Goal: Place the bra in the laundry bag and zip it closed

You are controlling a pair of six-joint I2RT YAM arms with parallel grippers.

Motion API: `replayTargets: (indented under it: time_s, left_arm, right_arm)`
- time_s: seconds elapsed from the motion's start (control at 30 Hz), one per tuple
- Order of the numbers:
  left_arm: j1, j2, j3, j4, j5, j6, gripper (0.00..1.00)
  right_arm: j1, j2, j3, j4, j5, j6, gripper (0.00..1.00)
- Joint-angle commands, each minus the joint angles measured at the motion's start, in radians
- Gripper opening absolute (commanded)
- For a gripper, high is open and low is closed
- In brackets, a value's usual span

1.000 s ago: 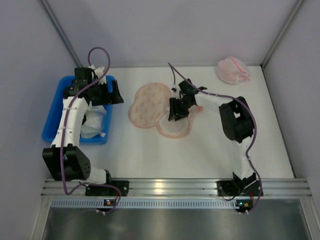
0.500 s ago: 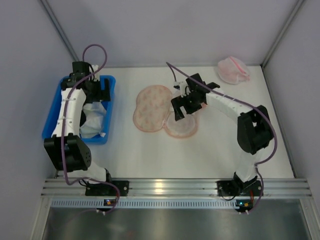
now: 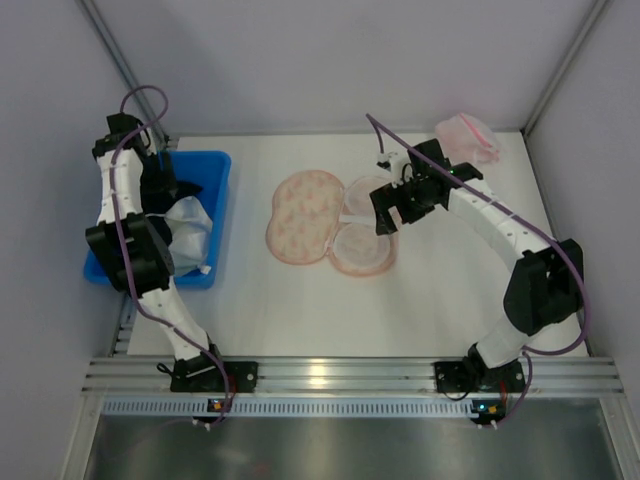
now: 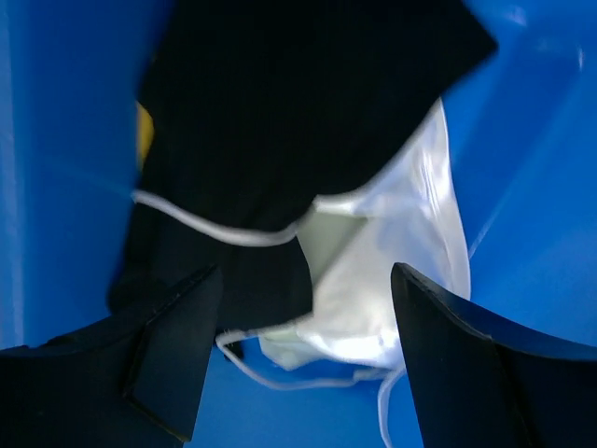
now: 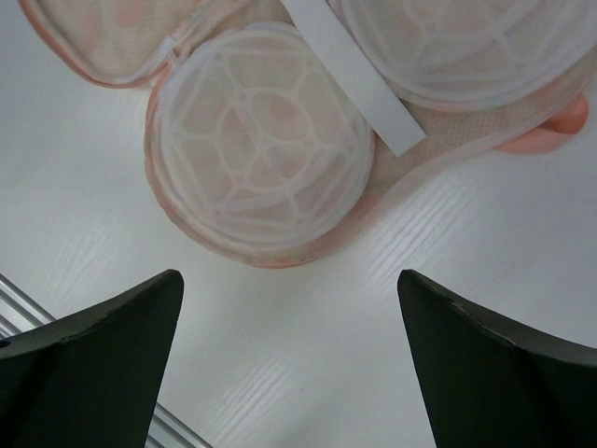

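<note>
In blue bin [image 4: 527, 187] — bra [image 4: 280, 121] ahead of left gripper [image 4: 306, 278], jaws apart.

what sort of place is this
Most likely a robotics lab test cell: left arm and right arm bolted to an aluminium rail, grey panels around a white table, a blue bin of laundry.

Two matching white-and-black arms trailing purple cables.
The left arm [image 3: 113, 190] and right arm [image 3: 495, 220] share one build: slim white links between bulky black joint housings, rising from black bases [image 3: 205, 375]. A thin purple cable [image 3: 140, 92] loops loosely along each. The left gripper [image 4: 306, 275] and right gripper [image 5: 289, 275] each carry two flat, matte black fingers [image 4: 168, 364] with angular tips.
</note>
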Motion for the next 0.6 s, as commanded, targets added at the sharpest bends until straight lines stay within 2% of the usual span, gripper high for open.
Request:
replayTargets:
  time_s: [0.0, 0.17, 0.4, 0.47, 0.5, 0.57]
  left_arm:
    - [0.003, 0.088, 0.162, 0.014, -0.006, 0.014, 0.78]
    - [0.003, 0.278, 0.386, 0.014, -0.025, 0.005, 0.8]
    - [0.002, 0.426, 0.495, 0.017, -0.068, 0.011, 0.81]
    - [0.003, 0.444, 0.495, 0.02, -0.073, 0.014, 0.78]
    - [0.003, 0.446, 0.489, 0.025, -0.071, 0.014, 0.7]
    - [0.003, 0.44, 0.484, 0.034, -0.056, 0.015, 0.61]
  right_arm:
    - [-0.041, -0.051, 0.006, -0.017, -0.017, -0.001, 0.99]
    - [-0.07, -0.048, 0.015, -0.029, -0.039, 0.011, 0.99]
    - [-0.092, -0.05, 0.01, -0.043, -0.039, 0.013, 0.99]
    - [-0.098, -0.05, 0.009, -0.043, -0.042, 0.013, 0.99]
    - [-0.1, -0.05, 0.009, -0.043, -0.043, 0.014, 0.99]
    - [-0.103, -0.05, 0.009, -0.044, -0.045, 0.017, 1.0]
